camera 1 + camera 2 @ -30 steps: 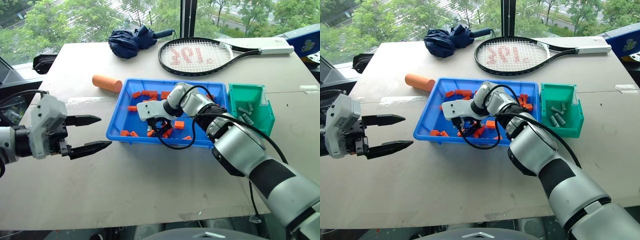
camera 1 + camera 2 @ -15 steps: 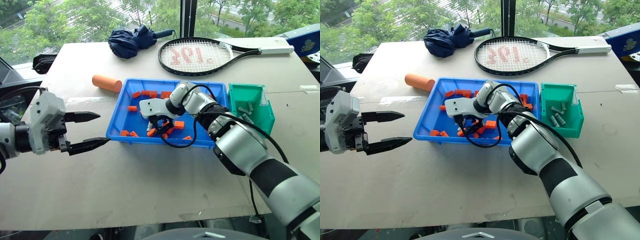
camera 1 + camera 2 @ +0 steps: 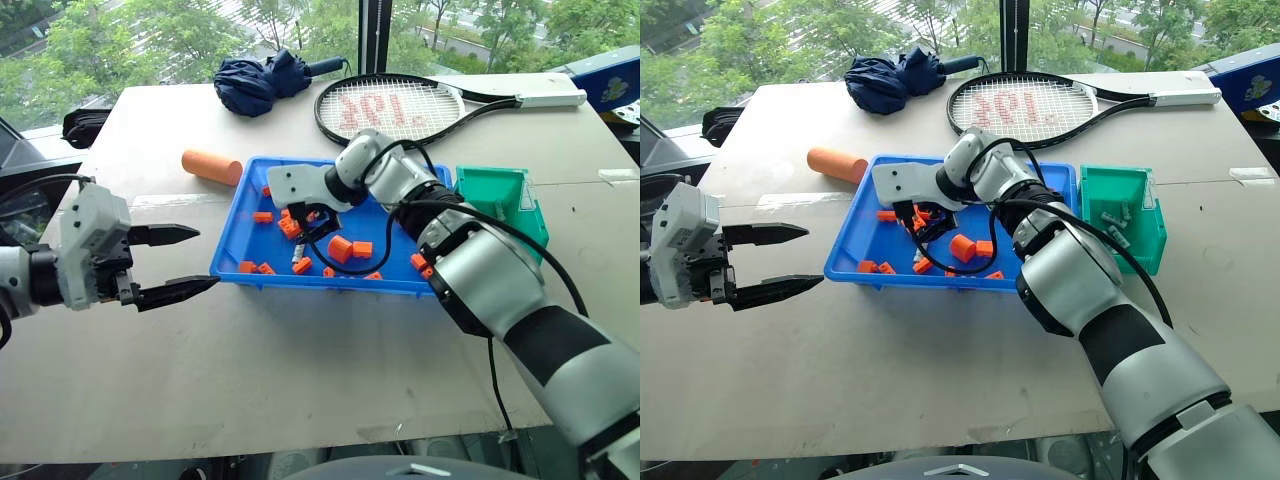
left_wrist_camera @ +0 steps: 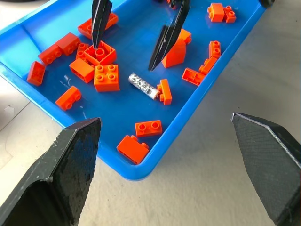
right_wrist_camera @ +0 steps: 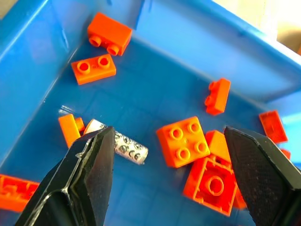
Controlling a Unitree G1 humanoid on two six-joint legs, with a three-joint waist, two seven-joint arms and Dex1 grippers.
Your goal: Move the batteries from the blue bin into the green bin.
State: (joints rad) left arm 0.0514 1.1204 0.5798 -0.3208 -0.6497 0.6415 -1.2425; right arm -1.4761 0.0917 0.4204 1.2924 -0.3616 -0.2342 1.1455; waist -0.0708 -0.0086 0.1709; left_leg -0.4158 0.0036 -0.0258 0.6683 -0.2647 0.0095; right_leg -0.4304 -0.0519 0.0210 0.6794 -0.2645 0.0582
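Observation:
The blue bin [image 3: 260,278] sits mid-table holding several orange bricks and one silver battery [image 4: 143,86], which lies flat among the bricks near the bin's front wall [image 5: 123,147]. My right gripper [image 3: 305,222] hovers open a little above the bricks, with the battery below and between its fingers [image 5: 169,129] and nothing held. To the right of the blue bin stands the green bin [image 3: 1145,245] with several batteries [image 3: 1114,222] inside. My left gripper [image 3: 190,262] is open over the bare table to the left of the blue bin, pointing at it.
An orange cylinder [image 3: 212,166] lies by the blue bin's far left corner. Behind the bins are a tennis racket [image 3: 390,108] and a folded navy umbrella [image 3: 262,82]. A dark bag [image 3: 85,122] sits at the table's left edge.
My right gripper has lifted off the bricks and shifted toward the bin's far left, still open and empty. A few bricks have shifted. The left gripper has stayed put.

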